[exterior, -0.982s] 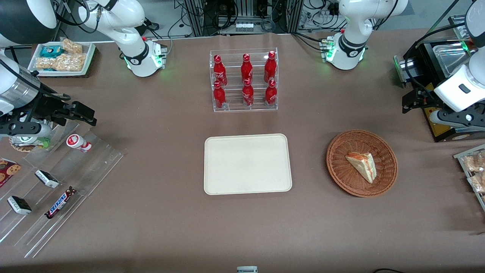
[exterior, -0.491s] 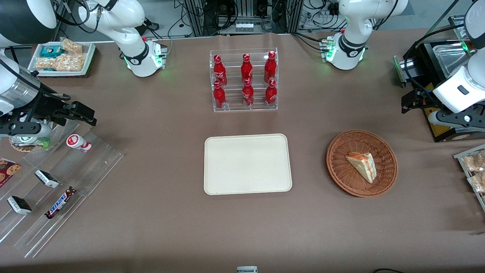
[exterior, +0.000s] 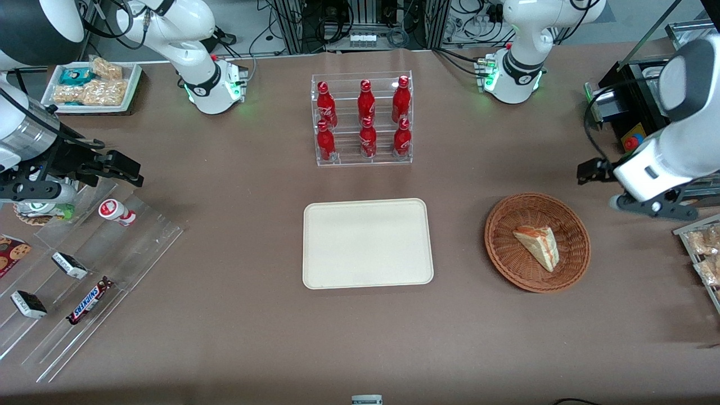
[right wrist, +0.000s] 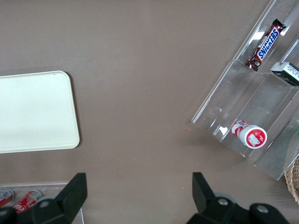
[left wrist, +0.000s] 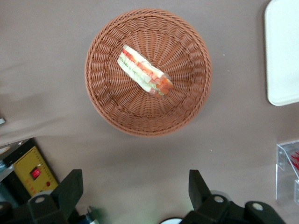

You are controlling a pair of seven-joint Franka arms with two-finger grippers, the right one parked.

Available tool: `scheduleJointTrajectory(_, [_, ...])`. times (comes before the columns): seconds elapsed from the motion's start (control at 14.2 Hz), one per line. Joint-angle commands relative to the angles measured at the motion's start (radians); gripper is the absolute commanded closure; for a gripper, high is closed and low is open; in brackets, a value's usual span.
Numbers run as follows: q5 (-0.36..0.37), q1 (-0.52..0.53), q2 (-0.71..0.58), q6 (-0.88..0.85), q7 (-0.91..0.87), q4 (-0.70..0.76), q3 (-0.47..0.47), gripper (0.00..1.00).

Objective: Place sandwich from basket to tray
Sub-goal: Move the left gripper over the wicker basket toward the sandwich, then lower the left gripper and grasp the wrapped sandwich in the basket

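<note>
Item: clear acrylic stepped rack (exterior: 84, 270), toward the parked arm's end of the table, nearest the front camera. Holds a brown Snickers bar (exterior: 89, 300), two small dark wrapped bars (exterior: 69, 265) and a small red-and-white cup (exterior: 116, 212) lying on its side. The rack's outer end is cut off by the frame edge.

Item: flat cream-beige rectangular plastic tray (exterior: 368, 243) with rounded corners, mid-table. Only one corner of it shows in the left wrist view.

Item: round reddish-brown woven wicker basket (exterior: 537, 242), beside the tray toward the working arm's end, well apart from it.

Item: triangular sandwich wedge (exterior: 538, 245) of pale bread, lying in the basket. Its orange and green filling edge (left wrist: 145, 71) is plain only in the left wrist view.

Item: wire tray of packaged snacks (exterior: 704, 254), at the working arm's table edge, mostly cut off.

Item: black two-finger gripper (left wrist: 133, 196) of the left arm, above bare table just beside the basket and farther from the front camera than it. Fingers (left wrist: 69, 191) spread wide, holding nothing. In the front view it is largely hidden by the white wrist housing.

Item: clear acrylic rack of six red bottles (exterior: 363, 120), farther still, upright in two rows.

Item: white tray of wrapped snacks (exterior: 93, 85), farthest; contents too small to identify.
</note>
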Motion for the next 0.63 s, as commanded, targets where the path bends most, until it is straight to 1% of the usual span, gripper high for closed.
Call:
scheduleJointTrajectory(0.0, [0.047,-0.006,0.004,0.161,-0.080,-0.138,0.002,0.00])
scheduleJointTrajectory(0.14, [0.068,-0.008,0.003,0.301,-0.132,-0.244,0.002,0.00])
scheduleJointTrajectory(0.28, [0.068,-0.006,0.009,0.411,-0.151,-0.313,0.002,0.00])
scheduleJointTrajectory(0.35, [0.068,-0.006,0.010,0.485,-0.195,-0.357,0.002,0.00])
scheduleJointTrajectory(0.42, [0.070,-0.006,0.010,0.554,-0.282,-0.399,0.002,0.00])
scheduleJointTrajectory(0.56, [0.070,-0.014,0.018,0.611,-0.514,-0.416,0.002,0.00])
